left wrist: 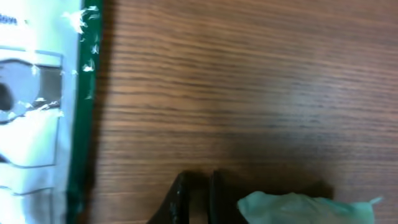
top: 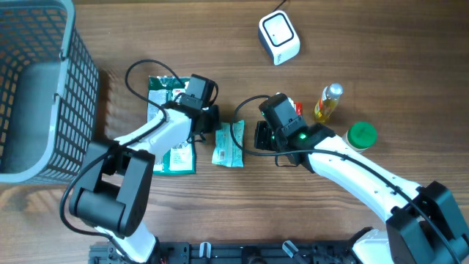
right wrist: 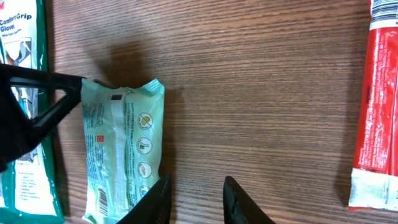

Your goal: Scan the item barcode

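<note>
The item, a light green packet (top: 229, 144) (right wrist: 121, 149), lies flat on the wood between my two grippers, and a barcode (right wrist: 101, 199) shows near its lower end. My left gripper (top: 209, 121) (left wrist: 196, 199) is shut with nothing in it. Its tip touches the packet's upper left corner, and the packet (left wrist: 298, 208) lies just right of the fingers. My right gripper (top: 262, 136) (right wrist: 196, 199) stands open over bare wood, its left finger (right wrist: 155, 202) right beside the packet's edge. The white scanner (top: 279, 37) sits at the back.
A green-and-white glove package (top: 170, 128) (left wrist: 37, 106) lies under the left arm. A red packet (right wrist: 376, 106), a yellow bottle (top: 329, 102) and a green lid (top: 361, 135) are to the right. A grey basket (top: 77, 66) stands at far left.
</note>
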Robot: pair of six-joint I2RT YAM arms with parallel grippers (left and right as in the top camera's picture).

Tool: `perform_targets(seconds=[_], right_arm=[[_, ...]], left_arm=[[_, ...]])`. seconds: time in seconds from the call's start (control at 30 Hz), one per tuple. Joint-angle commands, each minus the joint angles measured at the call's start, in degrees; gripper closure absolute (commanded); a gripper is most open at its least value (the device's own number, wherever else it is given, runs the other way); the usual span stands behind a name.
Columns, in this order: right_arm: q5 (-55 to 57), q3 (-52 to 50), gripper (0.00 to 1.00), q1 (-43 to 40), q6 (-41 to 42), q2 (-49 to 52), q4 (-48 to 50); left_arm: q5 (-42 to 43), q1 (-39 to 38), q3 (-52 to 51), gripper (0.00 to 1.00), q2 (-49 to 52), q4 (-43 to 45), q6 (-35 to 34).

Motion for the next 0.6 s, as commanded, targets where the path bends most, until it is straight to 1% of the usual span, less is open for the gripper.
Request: perform_targets(seconds=[0.0, 0.1, 0.4, 0.5, 0.57], right_arm=[[1.5, -0.7, 0.72, 0.0, -0.4, 0.8, -0.1], [1.7, -0.7, 0.72, 0.0, -0.3, 0.8, -0.1], [1.7, -0.7, 0.71, -2.1, -0.3, 0.8, -1.9], [1.6, -0.7, 0.69, -3.1, -0.4, 0.8, -3.1], [1.6, -0.7, 0.68, -3.2, -0.4, 0.8, -3.7]], left_arm=[[6.9, -1.4, -0.1, 0.96, 1.8, -0.3, -0.6], [11.0, -2.2, -0.1, 0.96, 1.8, -1.2, 0.3], [12.3, -3.2, -0.1, 0.96, 1.8, -5.5, 2.3], [12.6, -3.2, -0.1, 0.96, 1.6, -6.6, 2.5], [15.3, -3.2, -0.1, 0.96, 1.1, -7.0, 4.8]])
